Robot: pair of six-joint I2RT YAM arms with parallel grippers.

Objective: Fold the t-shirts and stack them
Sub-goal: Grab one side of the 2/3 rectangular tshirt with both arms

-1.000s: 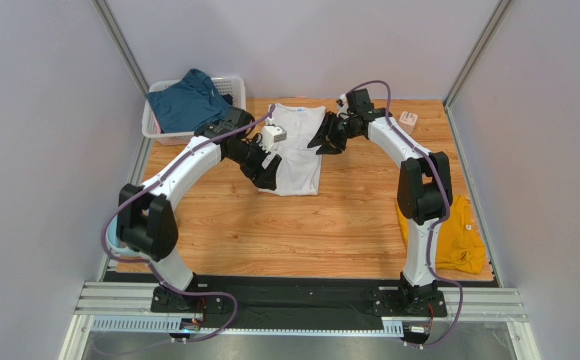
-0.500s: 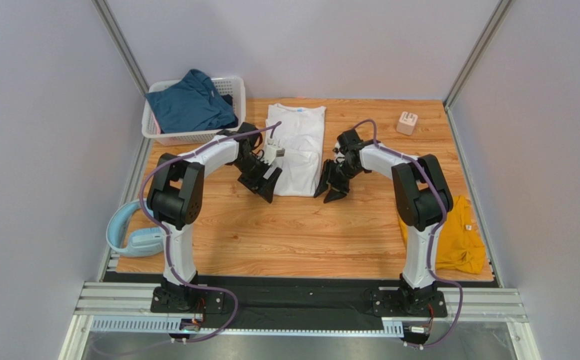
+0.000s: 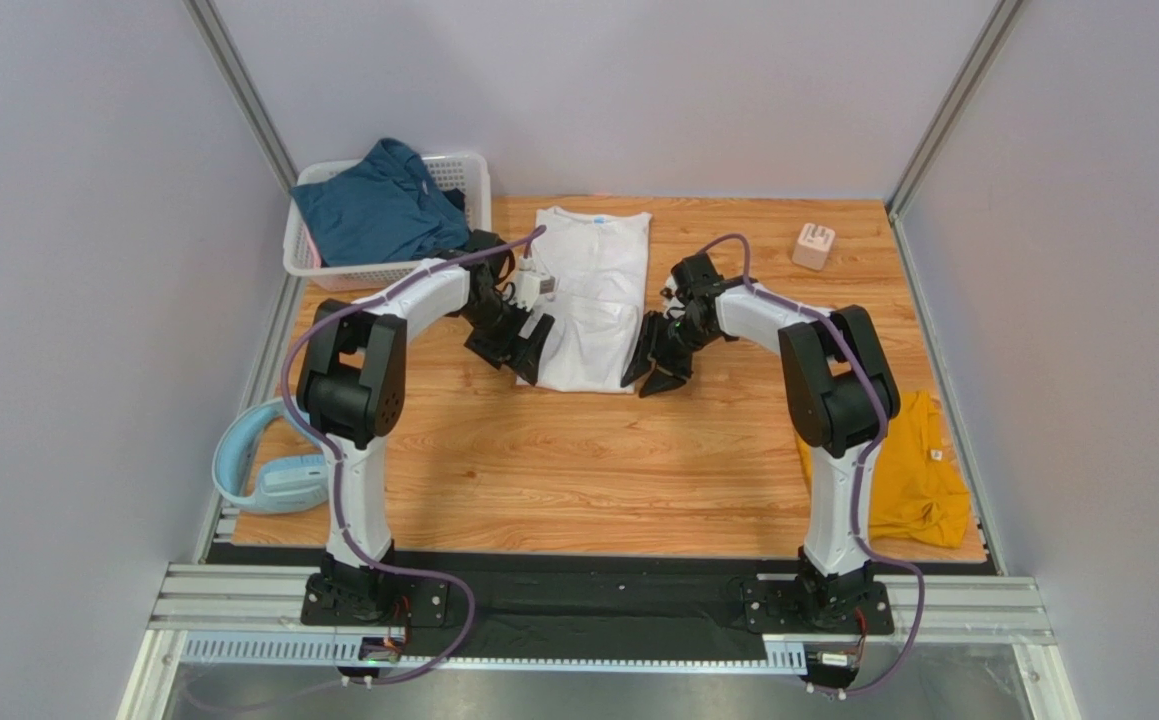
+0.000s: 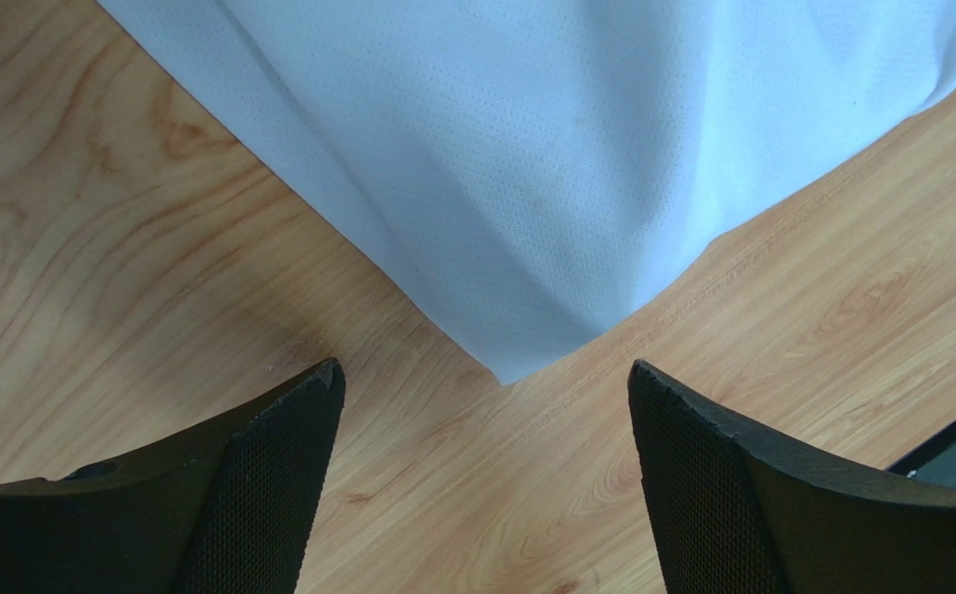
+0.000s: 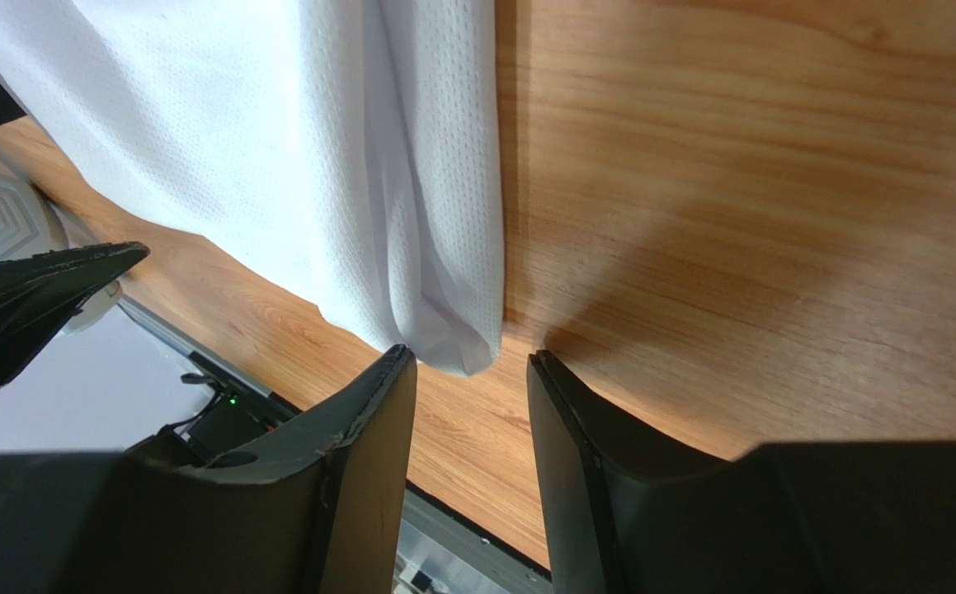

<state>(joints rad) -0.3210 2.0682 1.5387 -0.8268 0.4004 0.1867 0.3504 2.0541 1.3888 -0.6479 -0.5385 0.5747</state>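
A white t-shirt (image 3: 594,293), folded into a long strip, lies flat at the back middle of the wooden table (image 3: 570,465). My left gripper (image 3: 525,354) is low at its near left corner, jaws wide open; in the left wrist view that corner of the white t-shirt (image 4: 545,161) points at the left gripper (image 4: 483,368), untouched. My right gripper (image 3: 650,375) is at the near right corner, narrowly open. There the white t-shirt (image 5: 322,161) ends just at the tips of the right gripper (image 5: 470,359), not pinched. A teal t-shirt (image 3: 375,203) fills the basket. A mustard t-shirt (image 3: 908,473) lies crumpled at the right edge.
The white lattice basket (image 3: 468,168) stands at the back left, close to my left arm. A small pale cube (image 3: 814,243) sits at the back right. Pale-blue curved objects (image 3: 262,465) lie across the table's left edge. Grey walls close in both sides.
My right arm drew back from beside the shirt's middle to its near end, and both arms dropped low. In the last half second each gripper edged in toward its near corner.
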